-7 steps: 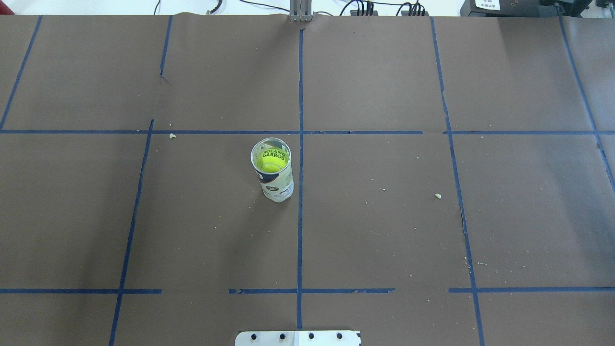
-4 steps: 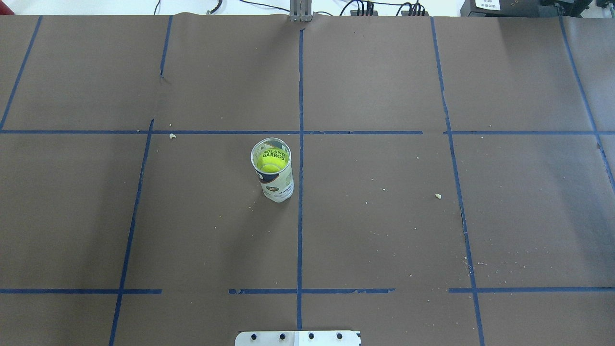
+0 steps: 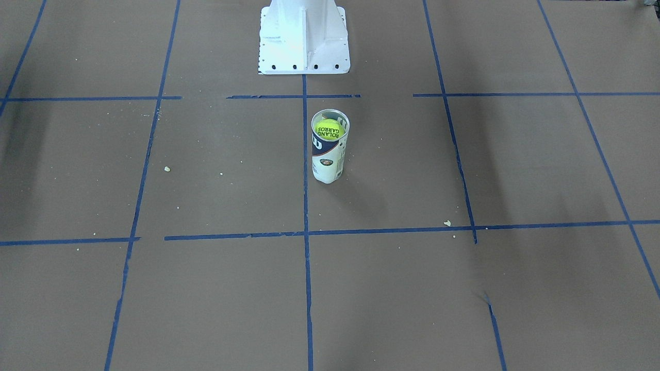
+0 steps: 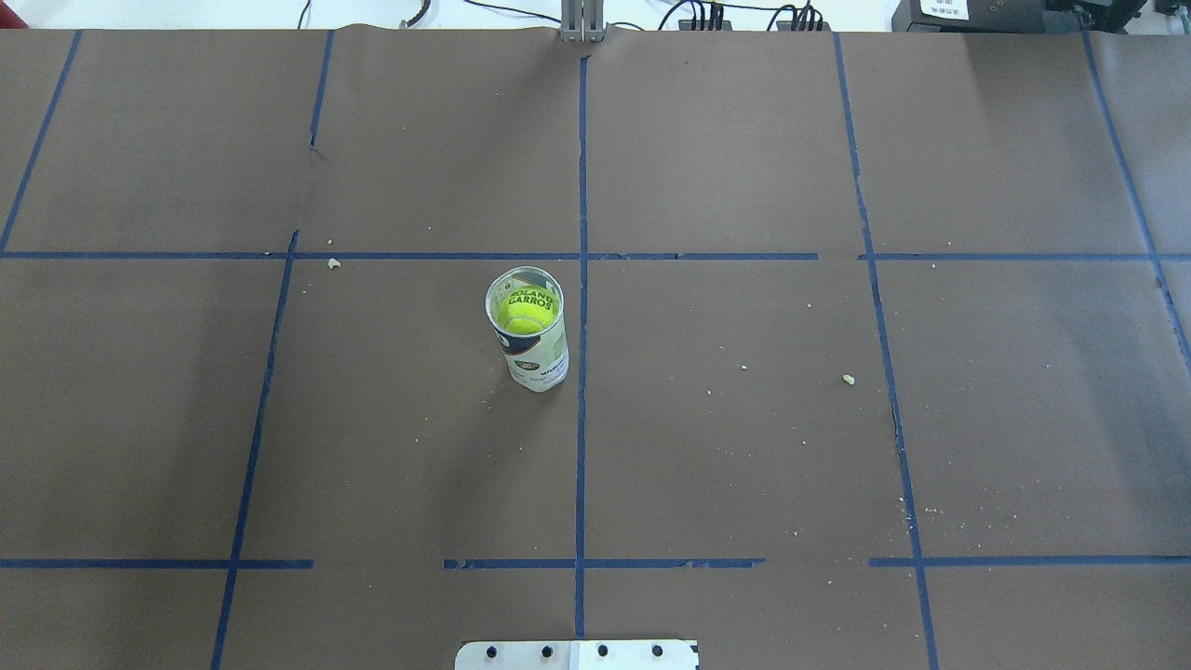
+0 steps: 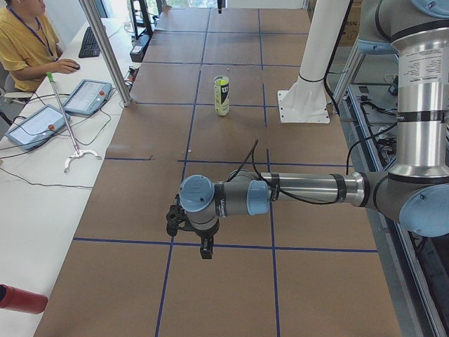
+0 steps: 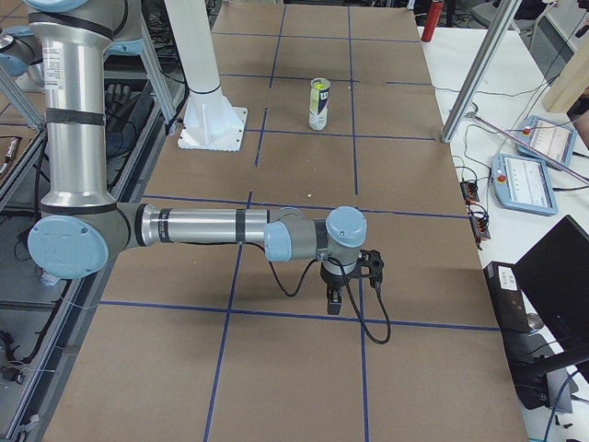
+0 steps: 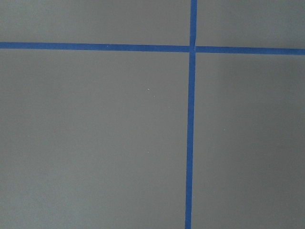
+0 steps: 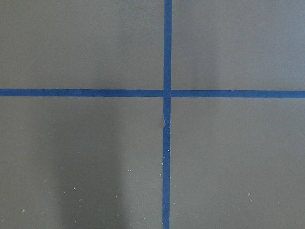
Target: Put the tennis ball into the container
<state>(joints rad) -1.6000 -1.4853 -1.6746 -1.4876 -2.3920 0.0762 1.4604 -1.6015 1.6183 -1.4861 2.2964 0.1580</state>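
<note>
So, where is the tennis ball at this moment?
In the overhead view the tennis ball sits inside the upright container, just left of the centre tape line, on the robot's left side.

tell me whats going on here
Nothing is being handled right now. The tennis ball sits inside the upright clear tennis-ball tube near the middle of the table. The left gripper and right gripper hang above the table toward opposite ends, well away from it; open or shut, I cannot tell.

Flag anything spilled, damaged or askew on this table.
The container stands upright with the tennis ball inside. Only oddities: pale crumbs scattered over the brown paper, and a small tear in it by a tape line.
</note>
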